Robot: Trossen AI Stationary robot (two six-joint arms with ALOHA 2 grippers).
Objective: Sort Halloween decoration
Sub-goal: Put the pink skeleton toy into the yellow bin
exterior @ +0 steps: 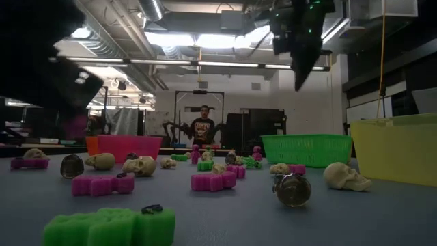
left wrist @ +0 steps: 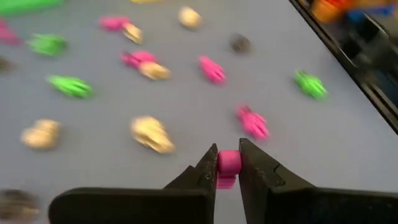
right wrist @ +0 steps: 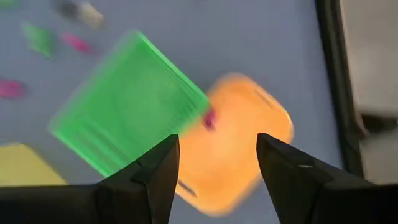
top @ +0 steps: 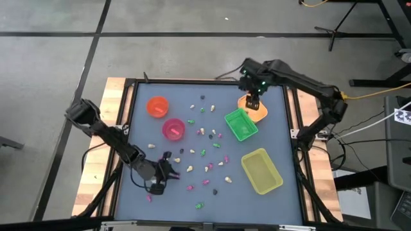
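Note:
Several tiny Halloween trinkets [top: 204, 153], pink, green, cream and dark, lie scattered on the blue-grey table top. Near the front left, my left gripper [top: 168, 172] is shut on one pink trinket [left wrist: 229, 162]. At the far right, my right gripper [top: 252, 101] hangs open and high over the orange tray [right wrist: 245, 146], its fingers pointing down with nothing between them. One small pink trinket [right wrist: 209, 118] lies in that tray, close to the green tray [right wrist: 130, 121]. My left gripper pinches the pink trinket's upper end [left wrist: 229, 159] between its two fingertips [left wrist: 208, 167]. The fingers come slanting down from the table's left. The trinket's lower part [left wrist: 225, 182] hangs below the tips; in the low view it looks clear of the table.
An orange cup [top: 157, 106] and a pink cup [top: 173, 129] stand at the middle left. The green tray [top: 241, 124] and a yellow tray [top: 261, 170] lie on the right. A black frame [top: 292, 128] rims the table. A person stands in the room beyond [exterior: 203, 126].

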